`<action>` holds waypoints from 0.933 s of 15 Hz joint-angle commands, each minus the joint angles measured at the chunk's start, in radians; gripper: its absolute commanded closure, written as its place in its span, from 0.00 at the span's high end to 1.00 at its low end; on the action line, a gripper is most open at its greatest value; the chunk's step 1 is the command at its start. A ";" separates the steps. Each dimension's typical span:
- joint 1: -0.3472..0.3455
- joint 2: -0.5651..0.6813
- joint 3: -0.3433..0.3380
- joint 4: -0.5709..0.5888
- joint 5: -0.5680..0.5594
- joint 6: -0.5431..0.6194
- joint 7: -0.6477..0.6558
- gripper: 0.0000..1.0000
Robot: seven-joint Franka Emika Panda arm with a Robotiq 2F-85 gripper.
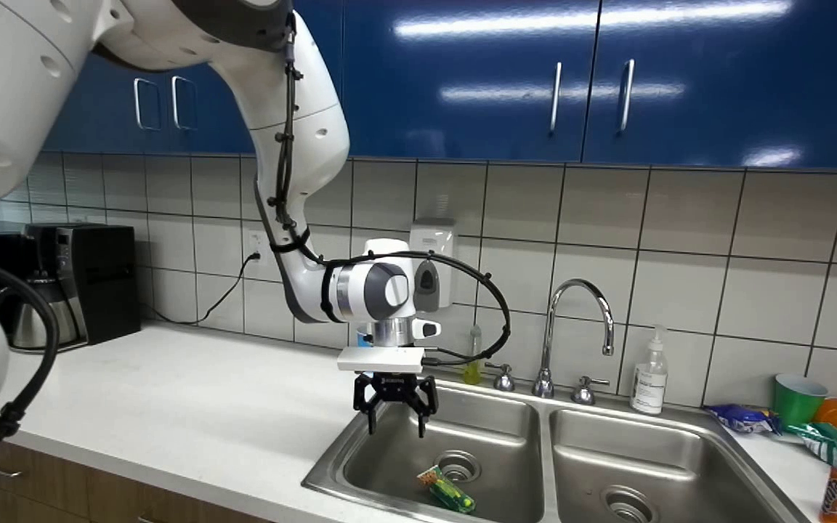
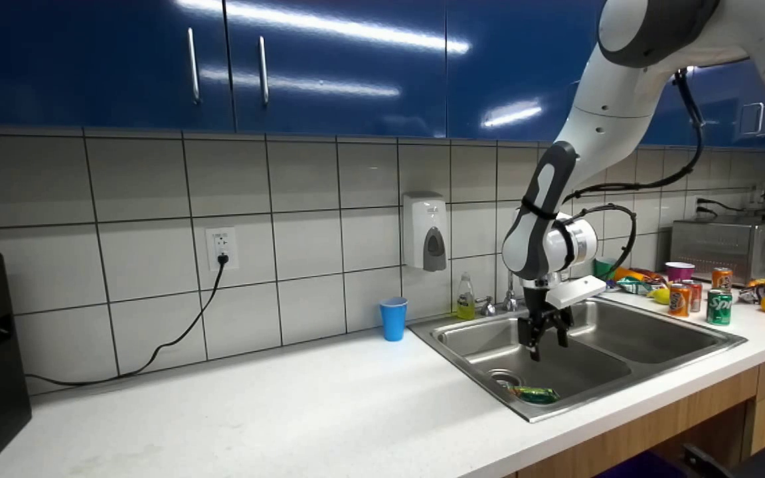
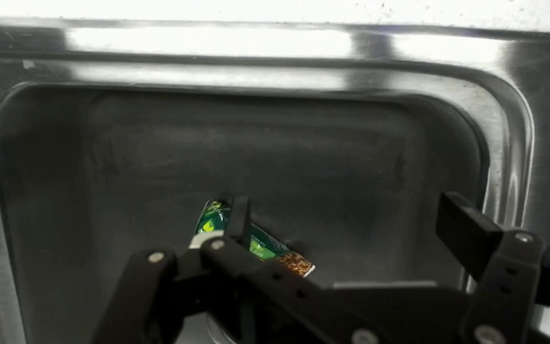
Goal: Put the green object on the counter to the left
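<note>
The green object (image 1: 449,492) is a small flat green packet with yellowish marks and a brownish end. It lies on the floor of the sink basin near the drain, and it also shows in an exterior view (image 2: 538,395). My gripper (image 1: 395,430) is open and empty, pointing down above this basin, also in an exterior view (image 2: 548,350). In the wrist view the green object (image 3: 261,247) lies below and partly behind the left finger of the gripper (image 3: 344,205), so its middle is hidden. The off-white counter (image 1: 171,399) extends beside the sink, also in an exterior view (image 2: 276,411).
The steel double sink (image 1: 546,465) has a raised rim, divider and tall faucet (image 1: 548,341). A blue cup (image 2: 394,320) stands near the sink corner by the wall. A black coffee maker (image 1: 91,283) stands at the counter's far end. Cans and wrappers clutter the opposite side.
</note>
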 commanded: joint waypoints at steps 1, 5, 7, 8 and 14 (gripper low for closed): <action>-0.032 0.063 0.016 0.050 -0.006 0.023 -0.035 1.00; -0.043 0.117 0.018 0.077 -0.006 0.045 -0.041 1.00; -0.024 0.102 0.008 0.056 -0.009 0.033 -0.005 1.00; -0.025 0.111 0.008 0.062 -0.009 0.034 -0.005 1.00; -0.025 0.119 0.009 0.071 -0.009 0.034 -0.005 1.00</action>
